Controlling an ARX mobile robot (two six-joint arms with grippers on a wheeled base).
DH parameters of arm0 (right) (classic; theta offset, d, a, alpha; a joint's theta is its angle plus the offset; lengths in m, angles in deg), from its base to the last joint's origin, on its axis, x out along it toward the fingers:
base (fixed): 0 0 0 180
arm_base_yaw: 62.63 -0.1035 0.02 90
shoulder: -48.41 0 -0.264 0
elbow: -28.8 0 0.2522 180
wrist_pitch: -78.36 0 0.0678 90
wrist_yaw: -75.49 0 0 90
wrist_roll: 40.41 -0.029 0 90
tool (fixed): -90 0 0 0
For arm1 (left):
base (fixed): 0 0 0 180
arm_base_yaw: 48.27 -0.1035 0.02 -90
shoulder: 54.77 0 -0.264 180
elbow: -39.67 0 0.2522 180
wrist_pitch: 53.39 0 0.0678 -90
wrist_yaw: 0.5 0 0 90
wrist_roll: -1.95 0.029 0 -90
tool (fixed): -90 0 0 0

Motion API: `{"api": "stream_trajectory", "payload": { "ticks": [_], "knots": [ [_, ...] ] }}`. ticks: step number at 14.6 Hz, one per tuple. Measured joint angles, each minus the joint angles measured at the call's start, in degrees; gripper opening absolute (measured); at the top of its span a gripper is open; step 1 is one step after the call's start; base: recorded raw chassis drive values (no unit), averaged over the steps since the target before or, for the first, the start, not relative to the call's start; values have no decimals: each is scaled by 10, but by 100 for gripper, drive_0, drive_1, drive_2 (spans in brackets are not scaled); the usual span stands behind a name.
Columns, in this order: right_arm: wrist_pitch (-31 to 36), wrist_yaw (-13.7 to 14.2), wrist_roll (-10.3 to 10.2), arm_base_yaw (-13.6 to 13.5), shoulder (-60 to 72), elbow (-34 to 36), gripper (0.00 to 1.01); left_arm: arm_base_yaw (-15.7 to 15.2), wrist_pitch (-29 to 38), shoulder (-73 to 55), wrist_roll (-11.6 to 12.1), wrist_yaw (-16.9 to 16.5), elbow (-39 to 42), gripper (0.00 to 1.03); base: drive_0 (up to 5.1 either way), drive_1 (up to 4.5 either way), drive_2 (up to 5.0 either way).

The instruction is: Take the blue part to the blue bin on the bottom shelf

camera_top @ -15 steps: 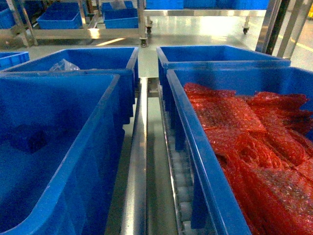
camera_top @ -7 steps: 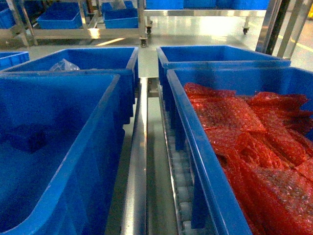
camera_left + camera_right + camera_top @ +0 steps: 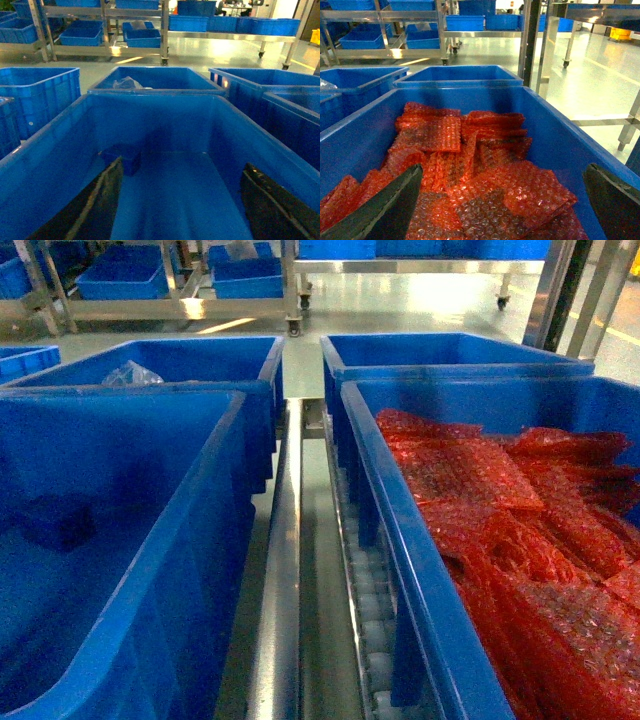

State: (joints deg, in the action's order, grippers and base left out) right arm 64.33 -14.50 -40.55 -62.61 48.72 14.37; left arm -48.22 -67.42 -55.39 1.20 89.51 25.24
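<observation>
Warehouse floor behind your bins, racks along the far side.

At the top of your head view, a glossy pale floor point(image 3: 400, 305) catches bright overhead glare. A steel rack on casters point(image 3: 180, 300) fills the upper left, loaded with blue crates point(image 3: 122, 278). Steel uprights point(image 3: 560, 295) rise at upper right, with a yellow floor line point(image 3: 610, 332) beside them.

Four blue bins point(image 3: 150, 540) nearby, one blue part point(image 3: 122, 157), perhaps a dozen red bubble-wrap bags point(image 3: 500, 520).
</observation>
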Motion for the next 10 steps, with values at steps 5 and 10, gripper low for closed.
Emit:
{"api": "stream_trajectory", "payload": {
  "ticks": [5, 10],
  "knots": [
    [0, 0, 0, 0, 0, 0, 98, 0, 0, 0, 1, 0, 0, 98, 0, 0, 0],
    [0, 0, 0, 0, 0, 0, 98, 0, 0, 0, 1, 0, 0, 98, 0, 0, 0]
  ]
}}
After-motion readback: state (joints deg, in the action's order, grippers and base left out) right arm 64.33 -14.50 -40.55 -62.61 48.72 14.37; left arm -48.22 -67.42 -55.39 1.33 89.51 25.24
